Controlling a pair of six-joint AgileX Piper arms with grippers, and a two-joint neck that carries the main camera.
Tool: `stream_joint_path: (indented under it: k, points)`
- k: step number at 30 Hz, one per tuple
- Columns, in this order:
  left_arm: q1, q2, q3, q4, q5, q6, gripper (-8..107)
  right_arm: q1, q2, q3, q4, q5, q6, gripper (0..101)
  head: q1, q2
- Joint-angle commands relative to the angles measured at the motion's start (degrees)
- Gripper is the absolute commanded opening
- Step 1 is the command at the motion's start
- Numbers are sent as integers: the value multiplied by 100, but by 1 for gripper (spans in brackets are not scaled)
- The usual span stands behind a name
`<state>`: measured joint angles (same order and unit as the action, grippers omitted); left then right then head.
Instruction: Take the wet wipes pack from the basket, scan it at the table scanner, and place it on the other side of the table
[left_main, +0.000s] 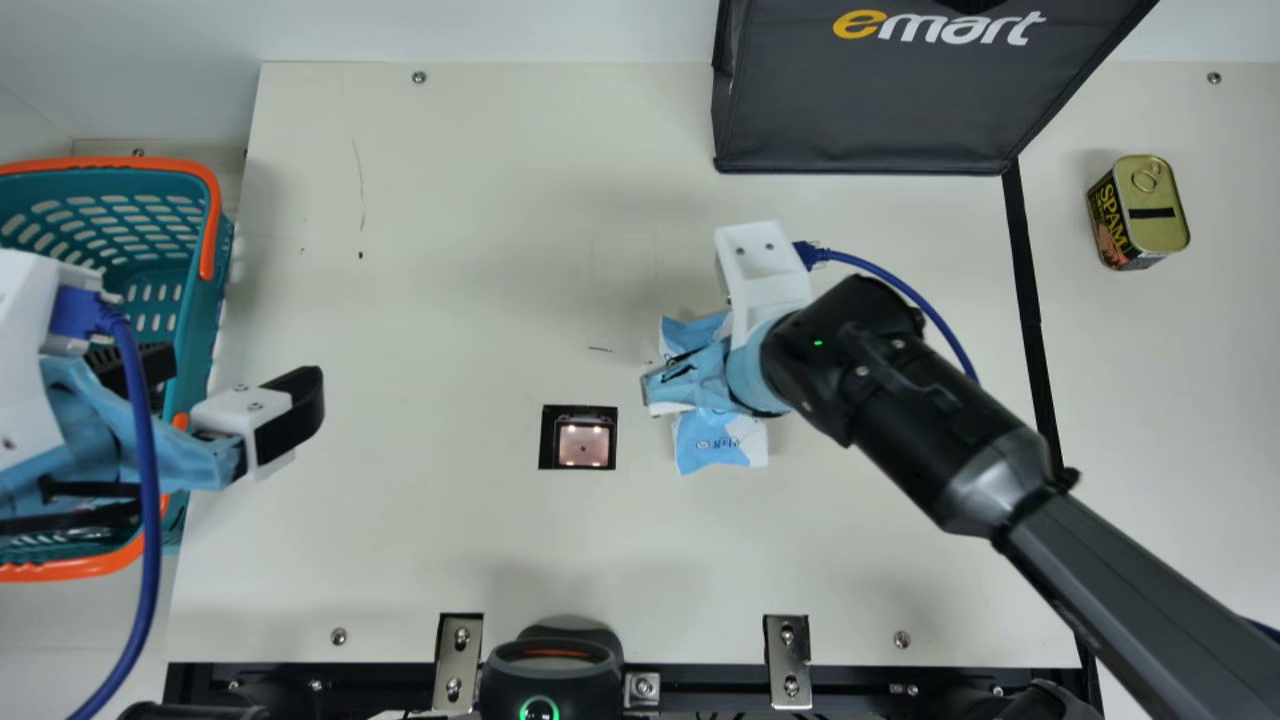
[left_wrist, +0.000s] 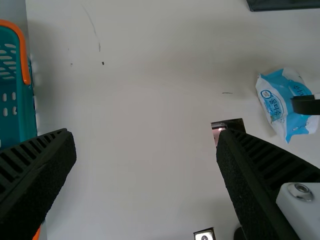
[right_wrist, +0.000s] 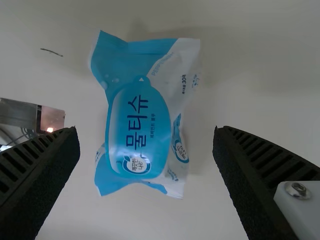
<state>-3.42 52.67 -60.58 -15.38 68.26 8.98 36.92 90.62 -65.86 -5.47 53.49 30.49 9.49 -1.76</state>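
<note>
While the right gripper (left_main: 690, 385) hangs well above the cream table (left_main: 450, 270), its two ribbed fingers (right_wrist: 40, 180) stand spread wide, holding nothing between them. Right under it I can see the wet wipes pack (right_wrist: 137, 125), blue and white, lying flat on the tabletop between the scanner and the dark strip; in the right wrist view bare table shows on either side of it, between pack and fingers. Just to this gripper's left, the square table scanner (left_main: 583, 445) glows pinkish in its black frame, near the pack but apart from it. Well off to the left is the left gripper (left_main: 215, 390), its own fingers parted too, with no item in its grasp, hanging by the edge of the teal basket (left_main: 222, 290); the basket's orange rim and handle curve around and behind that arm. Beyond the right gripper, on the side away from the robot, stands the big black bag (left_main: 860, 110). To the gripper's right a dark strip (left_main: 1025, 280) runs along the tabletop, and past that, farther out, a gold-topped can (left_main: 1150, 205) stands upright. On the robot's side of the gripper, a bit leftward, sits a black device (left_main: 550, 680) with a green ring lit up.
</note>
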Motion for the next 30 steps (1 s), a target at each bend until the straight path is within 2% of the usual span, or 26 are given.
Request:
stream_joint_path:
  k: [1, 8, 19, 30]
  points:
    - [0, 0, 0, 0, 0, 0, 90, 85, 148, 4, -166, -45, 339, 95, -157, 18]
    - [0, 0, 0, 0, 0, 0, 90, 287, 538, 74, -489, -261, 938, 95, -157, 18]
    - [0, 0, 0, 0, 0, 0, 90, 380, 883, 266, -611, -582, 1393, 95, -157, 18]
    - [0, 0, 0, 0, 0, 0, 90, 396, 942, 320, -651, -715, 1566, 22, -157, 18]
